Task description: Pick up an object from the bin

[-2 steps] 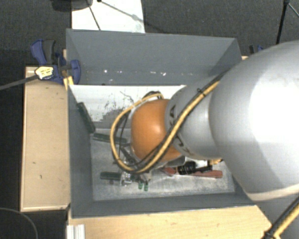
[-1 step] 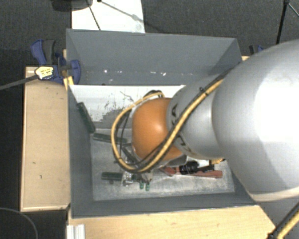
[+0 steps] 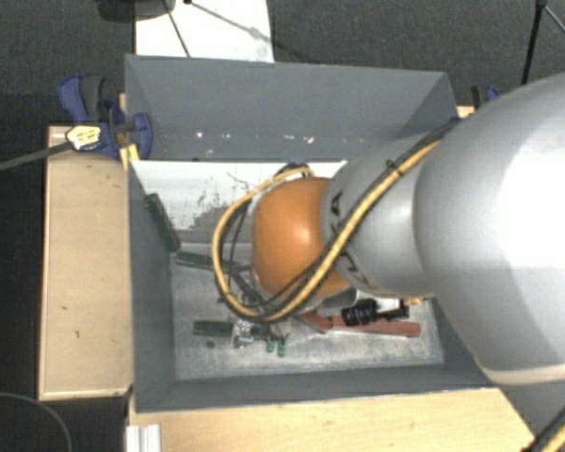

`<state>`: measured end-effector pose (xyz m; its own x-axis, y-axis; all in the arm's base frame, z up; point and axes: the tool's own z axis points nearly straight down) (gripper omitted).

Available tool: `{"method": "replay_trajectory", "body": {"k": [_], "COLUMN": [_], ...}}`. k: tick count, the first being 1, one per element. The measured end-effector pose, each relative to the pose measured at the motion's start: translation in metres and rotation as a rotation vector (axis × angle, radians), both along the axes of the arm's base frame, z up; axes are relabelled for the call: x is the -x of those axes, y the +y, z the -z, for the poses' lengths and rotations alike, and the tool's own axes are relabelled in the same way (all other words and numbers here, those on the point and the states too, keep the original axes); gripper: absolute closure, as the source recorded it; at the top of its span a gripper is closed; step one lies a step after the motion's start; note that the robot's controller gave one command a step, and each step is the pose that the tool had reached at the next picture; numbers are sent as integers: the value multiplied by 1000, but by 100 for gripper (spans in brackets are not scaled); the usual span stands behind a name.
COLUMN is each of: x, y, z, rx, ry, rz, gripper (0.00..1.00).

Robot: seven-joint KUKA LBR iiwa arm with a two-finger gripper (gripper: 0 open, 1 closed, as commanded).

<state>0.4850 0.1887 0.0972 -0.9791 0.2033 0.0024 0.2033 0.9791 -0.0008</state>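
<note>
Gripper (image 3: 256, 335) low at the bin's (image 3: 153, 347) front wall; released or clenched, cannot tell. Nearest: dark flat strip (image 3: 207, 328), just left of it, long axis left-right. Red-handled tool (image 3: 384, 328) near on the right, lying likewise.

A single camera looks down on me from above the bin (image 3: 282, 102), leaning somewhat to one side: the wall beyond my end effector (image 3: 260, 335) shows its whole inner face, the wall on the near side just its top edge. It stands near enough that the bin spans most of the width. My arm (image 3: 508, 243) reaches in from the right, close under the lens, and looms large over the floor right of my end effector.
</note>
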Motion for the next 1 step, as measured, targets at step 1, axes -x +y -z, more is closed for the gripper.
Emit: {"method": "replay_trajectory", "body": {"k": [1], "x": [-1], "y": [0], "z": [-10], "rx": [-2], "ry": [-5], "rz": [1], "gripper": [100]}}
